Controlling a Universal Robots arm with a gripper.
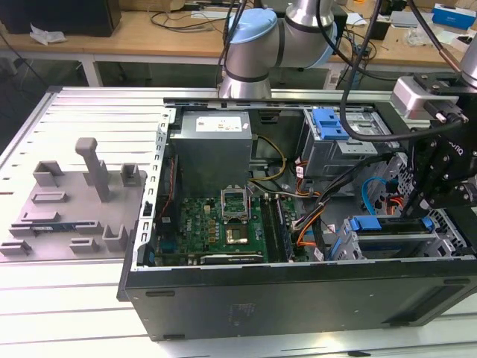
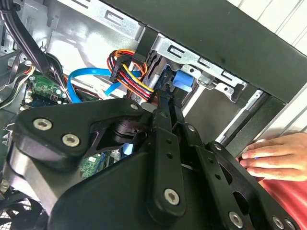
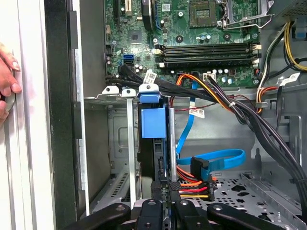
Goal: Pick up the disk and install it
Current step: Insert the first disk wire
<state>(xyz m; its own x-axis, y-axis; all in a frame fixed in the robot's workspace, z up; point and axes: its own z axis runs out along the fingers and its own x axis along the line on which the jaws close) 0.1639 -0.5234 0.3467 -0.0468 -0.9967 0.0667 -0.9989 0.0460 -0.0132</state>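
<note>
We see the black pincer (image 3: 165, 191) clenched on the blue-framed disk (image 3: 153, 122), standing edgewise in the metal drive bay (image 3: 128, 143); orange-yellow cables (image 3: 196, 189) crowd beside; a hand (image 3: 7, 79) rests beside the case.

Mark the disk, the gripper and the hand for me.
disk (image 3: 152, 122), first wrist view, blue carrier end.
gripper (image 3: 165, 188), first wrist view, between the fingertips.
hand (image 2: 273, 155), second wrist view, its fingers beside the case edge.

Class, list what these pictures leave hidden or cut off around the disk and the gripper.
- Disk: first wrist view shows just its blue end; bay rails hide its label.
- Gripper: second wrist view, linkage hides how the jaws stand.
- Hand: frame edge cuts it off.
</note>
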